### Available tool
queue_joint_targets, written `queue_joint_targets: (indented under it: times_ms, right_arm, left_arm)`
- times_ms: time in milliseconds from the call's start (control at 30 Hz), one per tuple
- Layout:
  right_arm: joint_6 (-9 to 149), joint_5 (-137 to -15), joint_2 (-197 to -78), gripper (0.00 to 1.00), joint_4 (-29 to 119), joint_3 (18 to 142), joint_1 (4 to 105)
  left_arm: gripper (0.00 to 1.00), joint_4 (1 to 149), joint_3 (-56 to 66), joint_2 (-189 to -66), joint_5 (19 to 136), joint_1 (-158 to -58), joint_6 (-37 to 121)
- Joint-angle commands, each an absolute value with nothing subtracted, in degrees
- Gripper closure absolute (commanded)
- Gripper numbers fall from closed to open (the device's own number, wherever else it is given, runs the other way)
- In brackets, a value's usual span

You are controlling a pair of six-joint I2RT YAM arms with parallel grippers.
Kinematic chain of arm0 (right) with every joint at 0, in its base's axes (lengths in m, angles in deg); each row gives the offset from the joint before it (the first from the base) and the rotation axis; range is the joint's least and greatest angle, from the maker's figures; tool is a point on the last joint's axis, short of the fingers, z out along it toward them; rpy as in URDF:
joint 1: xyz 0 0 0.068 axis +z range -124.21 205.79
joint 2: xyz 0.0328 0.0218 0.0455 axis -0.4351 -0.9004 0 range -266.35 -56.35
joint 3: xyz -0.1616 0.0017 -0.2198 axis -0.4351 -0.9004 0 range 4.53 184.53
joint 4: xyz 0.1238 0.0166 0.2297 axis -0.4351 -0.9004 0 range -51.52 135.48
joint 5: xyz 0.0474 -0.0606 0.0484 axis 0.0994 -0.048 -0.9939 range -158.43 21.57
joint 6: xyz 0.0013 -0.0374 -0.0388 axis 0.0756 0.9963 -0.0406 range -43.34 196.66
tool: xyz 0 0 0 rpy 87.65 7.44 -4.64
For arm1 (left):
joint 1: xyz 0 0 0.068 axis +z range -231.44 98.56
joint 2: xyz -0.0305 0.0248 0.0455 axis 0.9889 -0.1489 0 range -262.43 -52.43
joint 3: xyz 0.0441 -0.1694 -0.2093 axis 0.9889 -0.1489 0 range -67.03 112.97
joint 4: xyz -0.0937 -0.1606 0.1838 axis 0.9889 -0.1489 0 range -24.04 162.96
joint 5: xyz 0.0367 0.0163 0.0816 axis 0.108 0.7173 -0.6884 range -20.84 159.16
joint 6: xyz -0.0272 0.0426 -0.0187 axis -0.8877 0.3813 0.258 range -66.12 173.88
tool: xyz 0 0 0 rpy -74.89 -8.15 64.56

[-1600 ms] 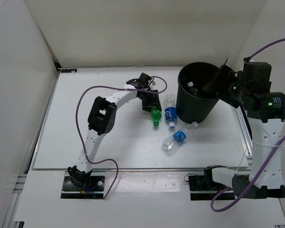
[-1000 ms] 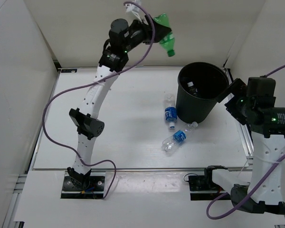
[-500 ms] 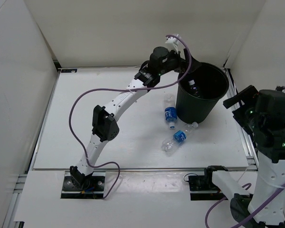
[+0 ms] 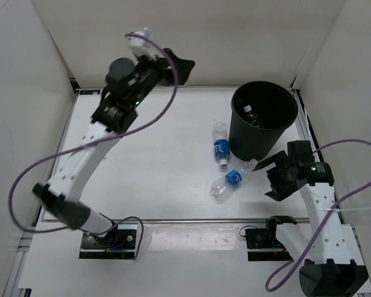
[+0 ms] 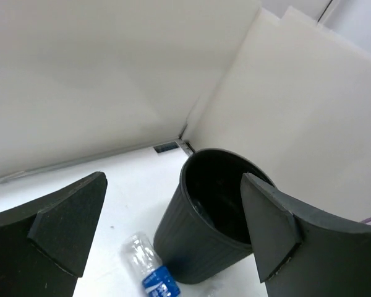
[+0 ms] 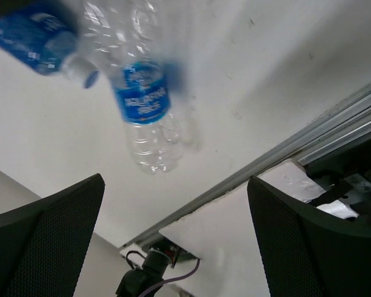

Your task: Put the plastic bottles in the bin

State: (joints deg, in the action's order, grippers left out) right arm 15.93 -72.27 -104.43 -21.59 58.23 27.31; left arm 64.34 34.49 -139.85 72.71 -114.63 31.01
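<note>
Bottles on table: you had two, blue-labelled; near bottle and far bottle, both just beside the bin.
Left gripper: jaws spread, empty, high left of the bin.
Right gripper: jaws spread, empty, in front of the bin.

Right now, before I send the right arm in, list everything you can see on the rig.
bin: one, black, upright at the far right of the table.
plastic bottles: two, clear with blue labels, lying on the table, one left of the bin, one in front of it.
bottle in the bin: at least one, clear, only partly seen.
table: one, white, under everything.
cables: two, purple, one trailing from each arm.
left arm: one, white and black, raised over the far left; jaws wide open, empty.
right arm: one, white and black, low at the near right; jaws wide open, empty.
</note>
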Motion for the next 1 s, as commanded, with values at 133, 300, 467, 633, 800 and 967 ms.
queue_joint_targets:
  times_ms: [133,300,467,633,800,967]
  right_arm:
    - [8.5,-79.3,-105.9,0.0,-4.8,44.3,32.5]
    - [9.7,-75.6,-113.1,0.0,2.7,42.5,37.1]
    - [9.7,-74.9,-120.8,0.0,8.3,42.0,41.0]
    - [10.2,-74.0,-127.1,0.0,10.8,42.0,41.6]
    - [9.7,-75.3,-132.1,0.0,12.8,40.2,41.6]
    - [9.7,-76.8,-134.6,0.16,9.2,41.3,40.3]
  left_arm:
    - [0.0,59.5,9.3,-120.5,68.1,-113.6,32.0]
    - [0.0,55.1,0.8,-115.5,68.0,-112.5,30.6]
    - [0.0,51.8,-3.0,-114.4,68.0,-112.5,30.6]
    - [0.0,49.3,-5.4,-112.6,68.0,-112.5,31.2]
    - [0.0,47.3,-5.9,-111.3,67.5,-112.5,31.2]
    - [0.0,46.2,-5.4,-111.3,67.0,-112.5,31.2]
